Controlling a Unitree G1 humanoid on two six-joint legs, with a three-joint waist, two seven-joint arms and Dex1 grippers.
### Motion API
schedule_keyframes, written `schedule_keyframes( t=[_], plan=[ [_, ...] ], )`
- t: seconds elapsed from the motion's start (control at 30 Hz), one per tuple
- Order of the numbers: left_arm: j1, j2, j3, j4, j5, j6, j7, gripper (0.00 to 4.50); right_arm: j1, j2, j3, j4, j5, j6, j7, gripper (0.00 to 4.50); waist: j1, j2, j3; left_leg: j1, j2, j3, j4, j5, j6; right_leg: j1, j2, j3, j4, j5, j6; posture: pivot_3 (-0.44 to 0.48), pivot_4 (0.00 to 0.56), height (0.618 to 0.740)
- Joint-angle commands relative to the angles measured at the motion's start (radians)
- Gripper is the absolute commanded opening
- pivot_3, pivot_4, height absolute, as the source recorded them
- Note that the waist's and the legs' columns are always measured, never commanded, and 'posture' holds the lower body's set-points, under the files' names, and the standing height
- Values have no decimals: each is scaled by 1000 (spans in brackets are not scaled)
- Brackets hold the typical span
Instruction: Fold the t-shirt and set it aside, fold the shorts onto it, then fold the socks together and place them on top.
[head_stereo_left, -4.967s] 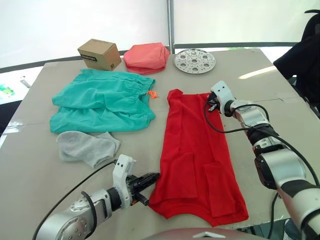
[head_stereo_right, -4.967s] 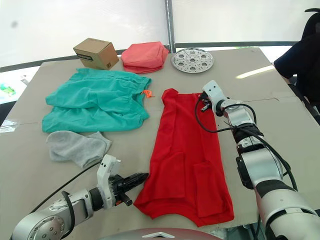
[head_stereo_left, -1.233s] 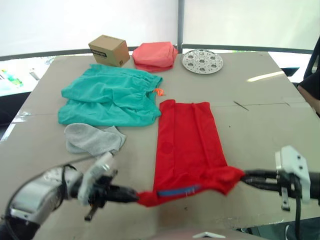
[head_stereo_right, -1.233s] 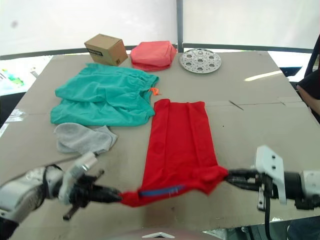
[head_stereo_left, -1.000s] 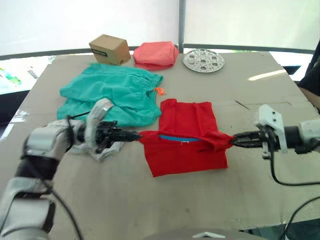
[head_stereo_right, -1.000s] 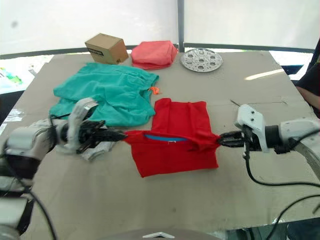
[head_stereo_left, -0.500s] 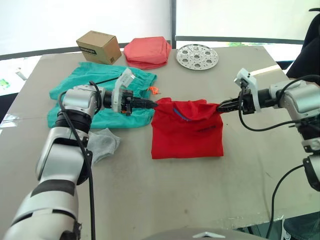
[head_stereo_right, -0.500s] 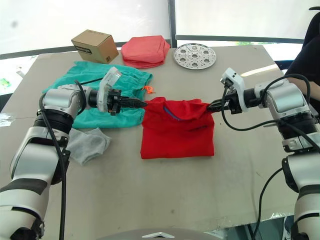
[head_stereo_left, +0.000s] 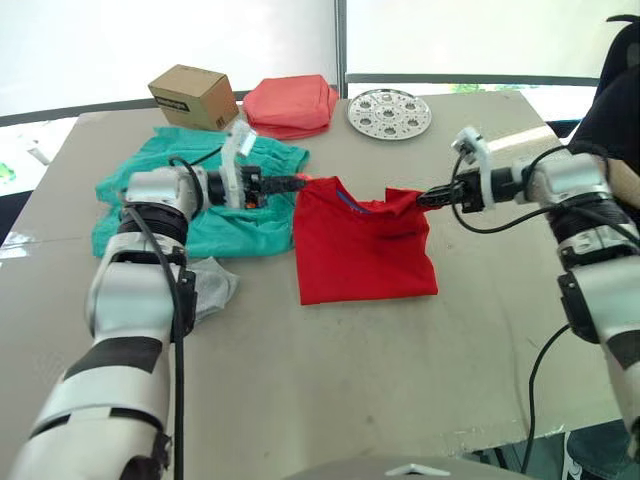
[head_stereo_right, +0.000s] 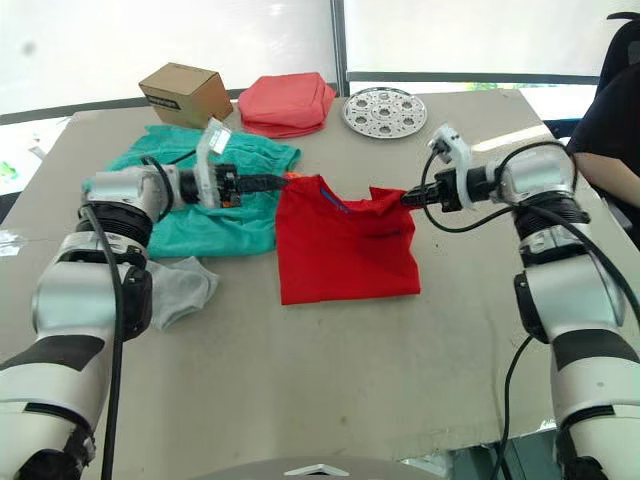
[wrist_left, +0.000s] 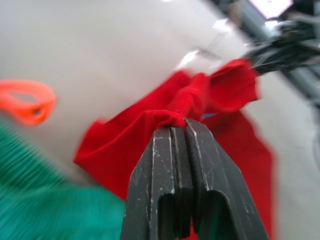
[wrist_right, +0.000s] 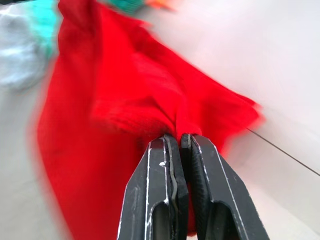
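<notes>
We hold the t-shirt at table centre, left gripper pinching its ten o'clock corner and right gripper its two o'clock corner, keeping the doubled layer taut so the fold lands square beside the shorts.

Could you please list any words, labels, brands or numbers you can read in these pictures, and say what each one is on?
None can be read.
Cardboard box: a dark printed mark on its side, too small to read.
The t-shirt: a blue strip inside the neck, no legible text.
</notes>
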Motion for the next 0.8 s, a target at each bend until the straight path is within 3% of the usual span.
schedule_keyframes(
  t=[0.03, 0.2, 0.3, 0.37, 0.5, 0.73, 0.8],
  plan=[
    [-25, -11, 55, -12, -17, -18, -45, 97, -39, 6, -62, 57, -23, -60, -21, 2, 1, 0, 0, -1, 0, 0, 0, 0, 0, -1, 0, 0, 0, 0, 0, 0, 150, 740],
    [4, 9, 47, -192, -117, 167, -344, 97, -10, -27, -75, -18, -24, -10, 131, 2, -14, 0, 0, -3, 0, 0, 0, 0, 0, -2, 0, -1, 1, 0, 0, 0, 150, 740],
    [17, 34, 65, -389, -311, 452, -399, 97, 32, -62, -90, -95, -10, 29, 186, 2, -21, 0, 0, -3, 0, -1, 0, 0, 0, -1, 0, -1, 1, 0, 0, 0, 150, 740],
    [-7, 51, 105, -411, -368, 565, -399, 97, 64, -83, -103, -152, 1, 60, 206, 2, -25, 0, 0, -3, 0, -1, 0, 0, 0, -1, 0, -1, 1, 0, 0, 0, 150, 740],
    [12, 62, 89, -267, -244, 401, -296, 97, 99, -100, -121, -239, 22, 118, 233, 2, -31, 4, -2, 3, 0, 0, 0, 0, 0, 1, 1, 1, 1, 0, 0, 0, 150, 740],
    [35, 16, 75, 9, -21, 14, 140, 97, 92, -66, -135, -244, 19, 132, 184, 2, -24, 4, -2, 4, 0, 0, 0, 1, -1, 1, 1, 4, 1, 2, -1, 0, 150, 740],
    [26, 9, 80, 40, 1, -23, 151, 97, 81, -50, -144, -229, 16, 133, 159, 2, -22, 3, -2, 1, 0, 0, 0, 1, -1, -2, 0, 3, 1, 2, -2, 0, 150, 740]
  ],
)
